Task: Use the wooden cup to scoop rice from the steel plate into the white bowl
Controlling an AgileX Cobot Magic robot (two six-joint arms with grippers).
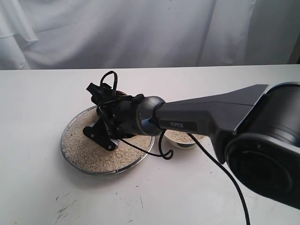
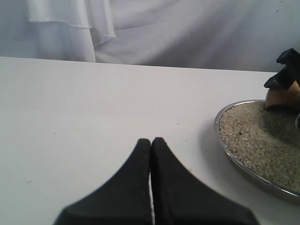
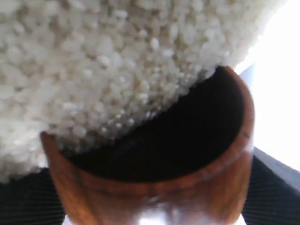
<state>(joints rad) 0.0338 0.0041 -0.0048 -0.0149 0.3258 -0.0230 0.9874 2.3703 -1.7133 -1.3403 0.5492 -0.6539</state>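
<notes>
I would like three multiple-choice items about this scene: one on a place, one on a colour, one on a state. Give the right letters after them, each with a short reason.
1. Where does the small cream-white round bowl stand?
A) on the white table, beside the wide shiny steel plate
B) inside that plate
C) on top of the arm

2. What colour is the small rounded wooden cup whose mouth is pressed into the off-white rice?
A) blue
B) white
C) reddish-brown

3. In what state is the left pincer?
A) open wide
B) shut, holding nothing
C) shut on a spoon

Answers:
1 A: the exterior view shows it on the table next to the plate's rim.
2 C: the right wrist view shows its reddish-brown wall.
3 B: it is closed tip to tip with nothing between.
</notes>
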